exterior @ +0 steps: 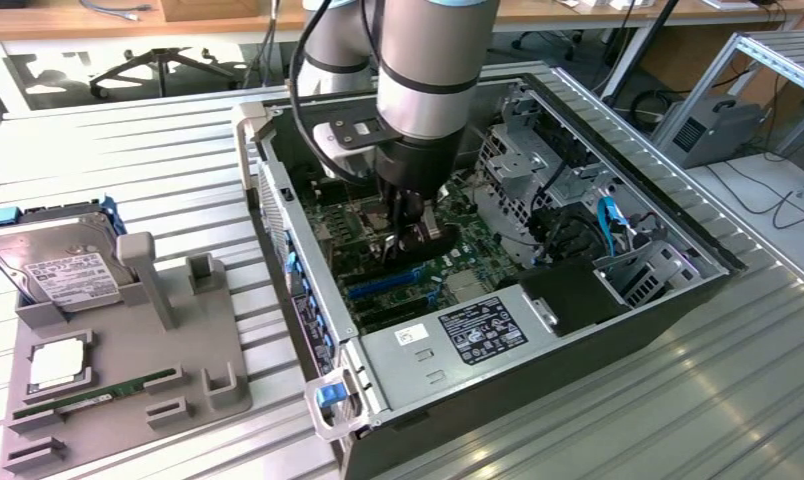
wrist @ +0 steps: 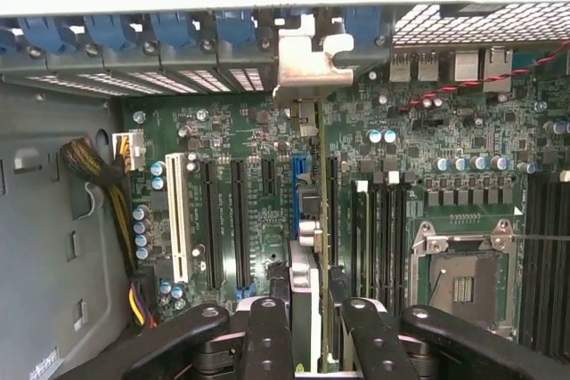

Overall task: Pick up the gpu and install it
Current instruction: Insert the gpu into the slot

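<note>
You are holding the gpu (wrist: 307,246) edge-on between the two fingers of the claw (wrist: 307,327), which are pinching the card on its flat faces, and you are lowering it inside the open computer case (exterior: 669,215) toward the motherboard (wrist: 240,131). In the wrist view the card is running away from the claw toward the rear wall of the case, its silver bracket (wrist: 307,64) sitting up against the row of blue slot latches (wrist: 178,28). The card appears to be lining up with the blue expansion slot (wrist: 299,175), though you cannot tell from here whether its edge is touching the slot yet. To do this step well, I judge you should be keeping the card square to the board, so that bracket and connector edge are going down together, and pressing straight along the slot rather than rocking. A tilted card could be catching on the neighbouring black slots (wrist: 223,220). In the exterior view, the arm (exterior: 436,70) is standing nearly vertical over the case, wrist pointing straight down, with the claw deep between the case walls. On the counter (exterior: 122,130), the hard drive (exterior: 58,262) and the memory stick (exterior: 95,397) are resting in the grey holder (exterior: 175,370), well apart from the work.
</note>
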Action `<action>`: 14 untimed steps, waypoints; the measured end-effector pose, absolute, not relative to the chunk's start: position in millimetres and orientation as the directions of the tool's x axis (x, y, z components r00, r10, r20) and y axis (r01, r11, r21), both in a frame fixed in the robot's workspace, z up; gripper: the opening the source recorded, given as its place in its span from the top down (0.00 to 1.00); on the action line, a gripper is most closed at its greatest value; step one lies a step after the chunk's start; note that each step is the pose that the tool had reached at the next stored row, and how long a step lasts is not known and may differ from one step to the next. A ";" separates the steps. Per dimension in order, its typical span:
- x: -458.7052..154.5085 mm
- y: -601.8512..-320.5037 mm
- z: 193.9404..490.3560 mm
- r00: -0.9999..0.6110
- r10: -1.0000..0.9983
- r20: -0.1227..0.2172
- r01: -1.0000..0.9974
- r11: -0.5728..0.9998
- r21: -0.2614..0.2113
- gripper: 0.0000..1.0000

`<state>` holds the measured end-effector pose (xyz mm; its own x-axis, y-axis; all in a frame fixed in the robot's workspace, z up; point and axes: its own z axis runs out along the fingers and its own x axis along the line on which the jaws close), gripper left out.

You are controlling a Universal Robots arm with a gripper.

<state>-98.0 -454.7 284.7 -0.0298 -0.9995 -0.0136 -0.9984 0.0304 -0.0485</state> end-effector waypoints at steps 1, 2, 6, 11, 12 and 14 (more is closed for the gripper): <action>-99.2 -454.7 284.0 -0.030 -0.999 -0.013 -0.998 0.030 -0.049 0.73; -100.1 -454.7 283.6 -0.030 -0.999 -0.013 -0.998 0.030 -0.049 0.73; -102.7 -454.9 281.7 -0.030 -0.999 -0.013 -0.998 0.030 -0.049 0.73; -106.2 -455.0 279.2 -0.030 -0.999 -0.012 -0.998 0.030 -0.049 0.73; -107.0 -455.0 278.7 -0.030 -0.999 -0.012 -0.998 0.030 -0.049 0.73; -108.4 -455.0 277.6 -0.030 -0.999 -0.012 -0.998 0.030 -0.049 0.73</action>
<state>-108.4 -455.0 277.6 -0.0297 -0.9995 -0.0121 -0.9984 0.0303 -0.0487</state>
